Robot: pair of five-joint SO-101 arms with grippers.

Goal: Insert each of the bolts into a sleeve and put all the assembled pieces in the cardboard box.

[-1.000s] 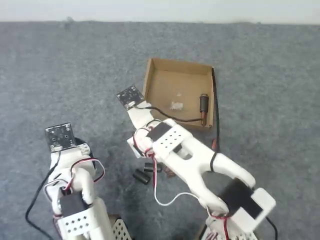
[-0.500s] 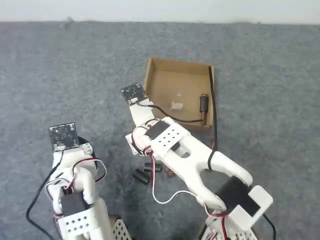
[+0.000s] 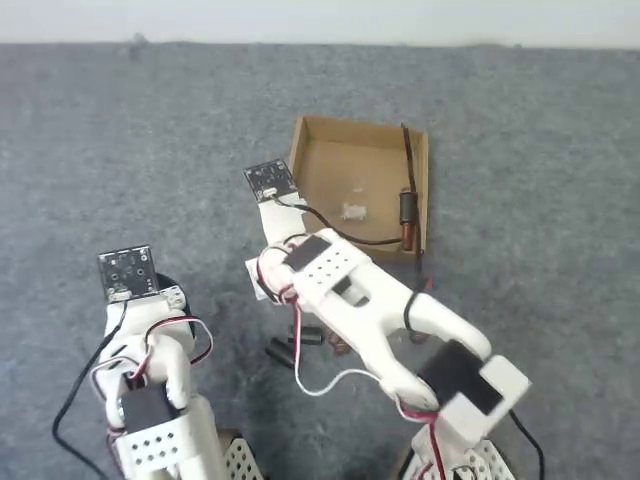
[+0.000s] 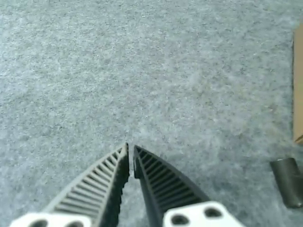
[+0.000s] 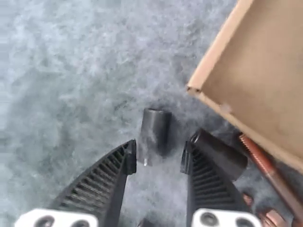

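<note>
Left gripper: kept closed, empty, parked over carpet, lower left of high view.
Right gripper: jaws spread. Wrist was swung slightly up-frame over the last second. Loose sleeve now framed between tips, so grasp judged next.
Second sleeve and bolt lie just beside.
Cardboard box, upper centre: one assembled piece already inside.

The brown cardboard box sits on the grey carpet at the far middle; inside it, against its right wall, lies a copper bolt in a black sleeve; the right arm stretches from the near right toward the box's near left corner; before that corner, on the carpet, a short black cylindrical sleeve lies between the spread fingers of the right gripper; a second black sleeve lies just beside it, nearer the box; a loose copper bolt lies along the box's outer wall.
</note>
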